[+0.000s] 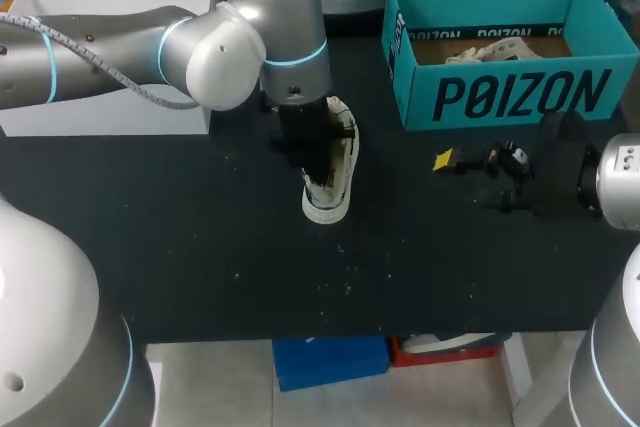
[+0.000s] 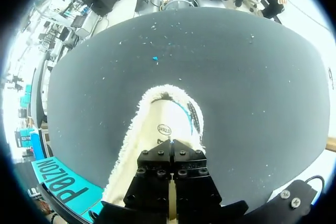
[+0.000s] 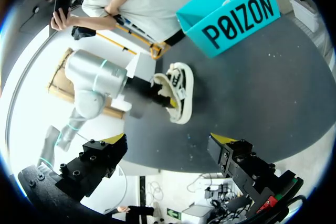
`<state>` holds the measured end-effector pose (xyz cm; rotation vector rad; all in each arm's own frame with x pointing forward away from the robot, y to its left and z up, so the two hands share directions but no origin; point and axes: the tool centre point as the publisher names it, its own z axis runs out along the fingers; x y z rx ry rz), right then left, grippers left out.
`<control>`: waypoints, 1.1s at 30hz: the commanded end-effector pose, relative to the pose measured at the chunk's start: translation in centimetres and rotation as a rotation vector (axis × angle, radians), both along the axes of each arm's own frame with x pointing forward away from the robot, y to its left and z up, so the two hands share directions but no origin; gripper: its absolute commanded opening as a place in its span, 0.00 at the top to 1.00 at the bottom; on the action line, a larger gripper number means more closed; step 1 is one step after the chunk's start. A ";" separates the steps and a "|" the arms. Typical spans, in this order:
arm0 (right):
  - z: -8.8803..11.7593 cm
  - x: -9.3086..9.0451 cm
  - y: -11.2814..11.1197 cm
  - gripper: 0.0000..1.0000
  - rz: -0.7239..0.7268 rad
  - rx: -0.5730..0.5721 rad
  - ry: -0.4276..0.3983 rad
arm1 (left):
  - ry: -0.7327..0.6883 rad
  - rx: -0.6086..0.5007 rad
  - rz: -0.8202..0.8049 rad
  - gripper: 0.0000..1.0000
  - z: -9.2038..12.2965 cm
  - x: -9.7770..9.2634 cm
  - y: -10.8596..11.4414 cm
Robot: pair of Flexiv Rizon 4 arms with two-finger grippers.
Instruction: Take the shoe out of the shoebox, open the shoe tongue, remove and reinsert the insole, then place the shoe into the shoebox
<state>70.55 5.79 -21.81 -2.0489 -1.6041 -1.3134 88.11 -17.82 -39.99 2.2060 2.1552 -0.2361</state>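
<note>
White shoe point(image 1: 328, 209) is pinched by the left hand point(image 2: 171, 142), likely for insole work; right hand point(image 3: 170, 140) is held open.

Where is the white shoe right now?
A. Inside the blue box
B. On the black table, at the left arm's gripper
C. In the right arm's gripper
B. The shoe sits out on the black table at the left gripper, outside the shoebox. The right gripper is open, empty and well apart from the shoe.

One shoe point(image 1: 326, 207), one teal shoebox point(image 1: 520, 97)
</note>
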 end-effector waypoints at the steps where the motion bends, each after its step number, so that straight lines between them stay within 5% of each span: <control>1: 0.1 -0.1 -0.1 0.00 0.002 0.001 0.001 | -0.025 0.020 -0.004 1.00 1.9 -0.4 1.2; 33: 0.1 -0.1 -0.1 0.00 0.002 0.001 0.001 | 0.049 0.140 -0.106 1.00 -2.6 -1.3 0.1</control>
